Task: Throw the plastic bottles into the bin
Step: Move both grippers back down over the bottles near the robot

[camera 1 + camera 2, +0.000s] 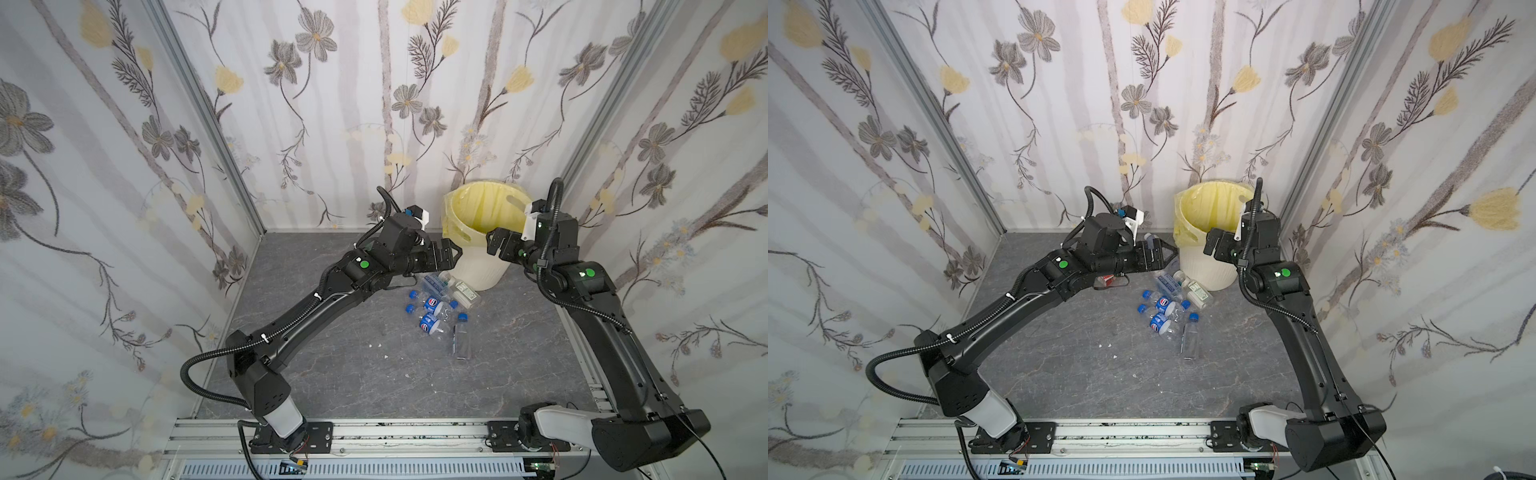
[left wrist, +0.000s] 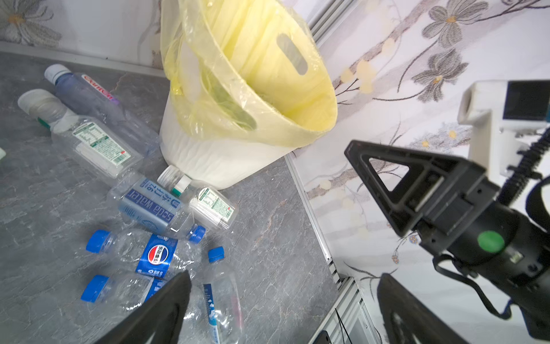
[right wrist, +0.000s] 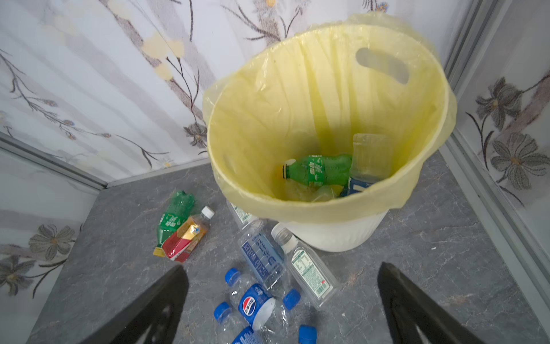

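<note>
The cream-white bin (image 1: pixel 478 270) (image 1: pixel 1208 270) with its yellow bag stands at the back right. Inside lie a green bottle (image 3: pixel 321 169) and a clear one (image 3: pixel 372 155). In front of the bin, several clear plastic bottles (image 1: pixel 436 309) (image 1: pixel 1167 309) with blue caps lie in a heap. A green bottle (image 3: pixel 175 214) and an orange-red one (image 3: pixel 186 238) lie to their left. My left gripper (image 1: pixel 455 253) (image 2: pixel 282 283) hangs open and empty beside the bin, above the heap. Over the bin's near rim my right gripper (image 1: pixel 496 241) (image 3: pixel 281 277) is open and empty.
Flowered walls close in the grey floor on three sides, and the bin nearly touches the back right corner. Small white scraps (image 1: pixel 378 345) lie on the floor. An aluminium rail (image 1: pixel 415 432) with both arm bases runs along the front.
</note>
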Robot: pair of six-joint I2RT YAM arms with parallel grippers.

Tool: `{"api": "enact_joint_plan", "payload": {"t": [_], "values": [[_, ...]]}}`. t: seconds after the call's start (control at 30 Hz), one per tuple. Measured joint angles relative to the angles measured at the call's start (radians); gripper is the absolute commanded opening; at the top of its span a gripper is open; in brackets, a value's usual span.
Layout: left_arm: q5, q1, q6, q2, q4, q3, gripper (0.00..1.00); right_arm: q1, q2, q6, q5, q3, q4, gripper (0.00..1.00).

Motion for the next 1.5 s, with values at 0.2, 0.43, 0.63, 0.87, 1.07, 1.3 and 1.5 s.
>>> {"api": "enact_joint_plan", "payload": {"t": [0.2, 0.43, 0.63, 0.87, 1.07, 1.3, 1.5], "values": [[-0.009, 0.008, -0.078, -0.089, 0.09, -0.172, 1.0, 0.091, -0.17, 0.054, 0.059, -0.298, 0.039, 1.0], [-0.006, 0.026, -0.217, -0.179, 0.206, -0.426, 1.0, 0.206, -0.254, 0.159, 0.06, -0.633, 0.089, 1.0], [-0.001, 0.032, -0.328, -0.248, 0.274, -0.589, 1.0, 0.266, -0.232, 0.246, 0.004, -0.813, 0.148, 1.0], [-0.013, 0.034, -0.463, -0.325, 0.32, -0.765, 1.0, 0.294, -0.122, 0.287, -0.064, -0.855, 0.26, 1.0], [-0.018, 0.042, -0.563, -0.388, 0.325, -0.878, 1.0, 0.312, -0.013, 0.295, -0.113, -0.82, 0.327, 1.0], [-0.019, 0.067, -0.62, -0.455, 0.332, -0.938, 1.0, 0.391, 0.094, 0.322, -0.139, -0.745, 0.375, 1.0], [-0.019, 0.111, -0.647, -0.519, 0.336, -0.997, 1.0, 0.471, 0.201, 0.358, -0.158, -0.651, 0.394, 1.0]]}}
